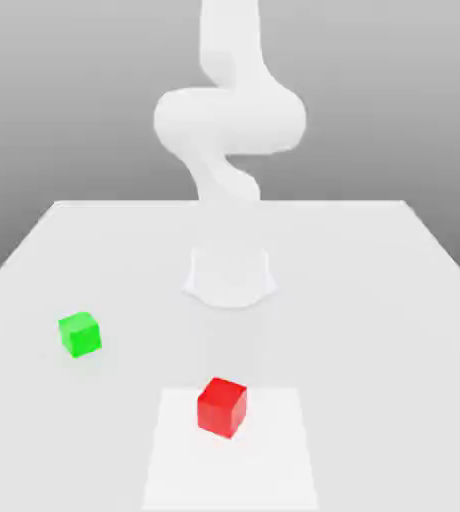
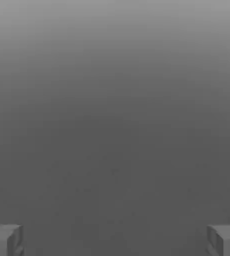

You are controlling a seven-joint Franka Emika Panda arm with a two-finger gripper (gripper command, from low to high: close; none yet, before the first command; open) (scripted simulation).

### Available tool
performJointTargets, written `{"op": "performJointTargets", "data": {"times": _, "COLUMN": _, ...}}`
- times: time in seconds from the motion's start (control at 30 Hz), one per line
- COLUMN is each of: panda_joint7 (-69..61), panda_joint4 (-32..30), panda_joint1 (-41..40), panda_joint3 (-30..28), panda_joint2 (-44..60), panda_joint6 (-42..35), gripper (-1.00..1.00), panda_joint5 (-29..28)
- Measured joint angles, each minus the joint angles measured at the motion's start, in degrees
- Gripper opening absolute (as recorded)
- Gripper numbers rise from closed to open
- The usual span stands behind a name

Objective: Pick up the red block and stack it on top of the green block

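Bright, flat, washed-out render with soft blur, faint shadows, dim grey hand view.

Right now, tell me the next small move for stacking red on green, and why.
Probably bring the gripper down over the red block. Its fingers stand wide apart with nothing between them, and the red block sits alone on the table, apart from the green block, which lies toward the exterior view's left.
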Motion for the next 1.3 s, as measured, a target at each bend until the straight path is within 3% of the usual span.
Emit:
{"op": "performJointTargets", "data": {"times": 0.4, "panda_joint7": 16.1, "panda_joint4": -17.3, "panda_joint1": -7.2, "panda_joint3": 5.8, "panda_joint2": 24.8, "panda_joint6": 15.8, "gripper": 0.00, "panda_joint5": -3.9}}
{"op": "performJointTargets", "data": {"times": 0.57, "panda_joint7": 20.1, "panda_joint4": -25.5, "panda_joint1": -7.5, "panda_joint3": 5.6, "panda_joint2": 36.7, "panda_joint6": 23.9, "gripper": 0.00, "panda_joint5": -0.3}}
{"op": "performJointTargets", "data": {"times": 0.67, "panda_joint7": 20.8, "panda_joint4": -26.7, "panda_joint1": -7.5, "panda_joint3": 5.5, "panda_joint2": 41.8, "panda_joint6": 27.9, "gripper": 0.00, "panda_joint5": 0.7}}
{"op": "performJointTargets", "data": {"times": 0.9, "panda_joint7": 24.5, "panda_joint4": -25.5, "panda_joint1": -5.6, "panda_joint3": 2.5, "panda_joint2": 52.3, "panda_joint6": 36.8, "gripper": 0.00, "panda_joint5": -3.9}}
{"op": "performJointTargets", "data": {"times": 0.93, "panda_joint7": 24.8, "panda_joint4": -25.4, "panda_joint1": -5.0, "panda_joint3": 1.8, "panda_joint2": 53.9, "panda_joint6": 38.0, "gripper": -1.00, "panda_joint5": -4.6}}
{"op": "performJointTargets", "data": {"times": 1.17, "panda_joint7": 25.1, "panda_joint4": -25.3, "panda_joint1": -4.8, "panda_joint3": 1.5, "panda_joint2": 54.2, "panda_joint6": 38.4, "gripper": -1.00, "panda_joint5": -4.9}}
{"op": "performJointTargets", "data": {"times": 1.3, "panda_joint7": 23.2, "panda_joint4": -25.9, "panda_joint1": -6.1, "panda_joint3": 3.5, "panda_joint2": 49.1, "panda_joint6": 34.1, "gripper": -1.00, "panda_joint5": -2.1}}
